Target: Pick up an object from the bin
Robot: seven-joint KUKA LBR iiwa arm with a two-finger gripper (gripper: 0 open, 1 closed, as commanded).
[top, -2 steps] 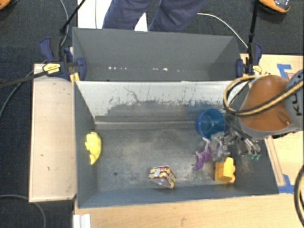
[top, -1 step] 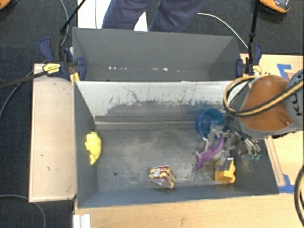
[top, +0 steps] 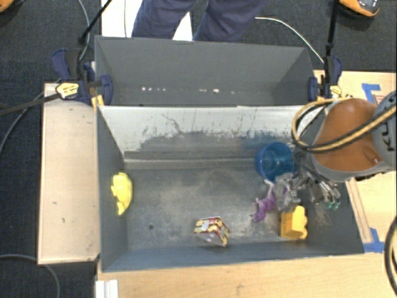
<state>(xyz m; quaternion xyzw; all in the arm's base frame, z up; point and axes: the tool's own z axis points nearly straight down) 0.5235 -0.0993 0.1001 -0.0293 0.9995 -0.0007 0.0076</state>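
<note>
1. Purple toy figure [top: 267,205]: lies on the bin [top: 111,166] floor, right of centre, just left of the gripper [top: 296,192]. Judged the likeliest target, being nearest; not seen clasped.
2. Gripper: hangs low between that figure and a yellow block [top: 294,222]. Open or closed cannot be told from this angle.
3. Yellow block: sits just in front of the gripper, near the front wall. Equally reachable, hence a possible alternative.
4. Blue cup [top: 275,160]: rests behind the gripper at the foot of the back wall. Judged close enough to crowd a descent.
5. Yellow soft thing [top: 121,192] at far left and wrapped packet [top: 212,230] at front centre: well apart, no interference expected.
</note>
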